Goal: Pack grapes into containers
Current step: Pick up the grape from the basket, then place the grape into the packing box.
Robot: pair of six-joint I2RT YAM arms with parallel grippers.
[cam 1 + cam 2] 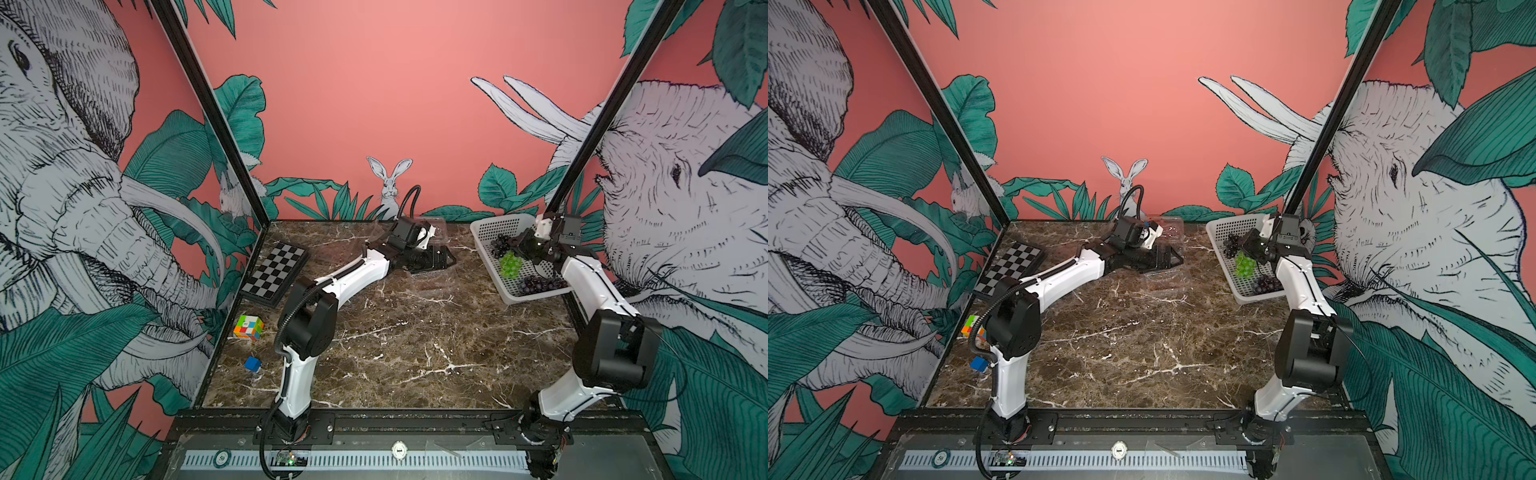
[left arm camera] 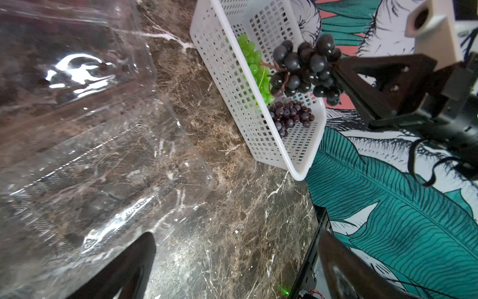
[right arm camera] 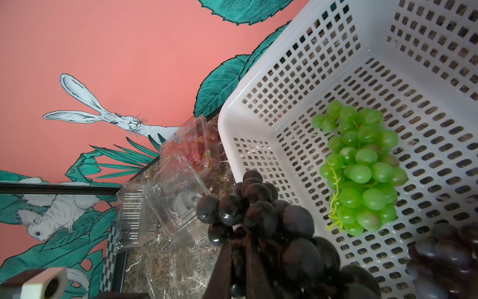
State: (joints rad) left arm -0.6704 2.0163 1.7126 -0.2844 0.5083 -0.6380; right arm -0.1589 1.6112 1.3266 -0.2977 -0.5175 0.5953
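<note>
In both top views the white perforated basket sits at 2 o'clock on the marble counter. The right gripper is over it, jaws clenched on a dark bunch of grapes that hangs at the basket's far end. A green bunch lies mid-basket and a purple bunch at its near end. The left gripper is stretched out to 12 o'clock, jaws spread wide and grasping nothing, well above an open container of clear plastic. Another clear container stands behind it by the back wall. A chessboard at 10 o'clock, a colour cube at 8 and a blue block at 7 lie well apart from these. In the left wrist view the left arm's fingers stand far apart with bare counter between them, and the open container lies just beside one. Past it the dark bunch dangles from the right gripper above the green bunch and purple bunch in the basket. In the right wrist view the right arm's fingers pinch the dark bunch at its brown stem. The green bunch rests on the basket floor, and beyond the basket's corner stand clear containers, the farthest holding red grapes.
</note>
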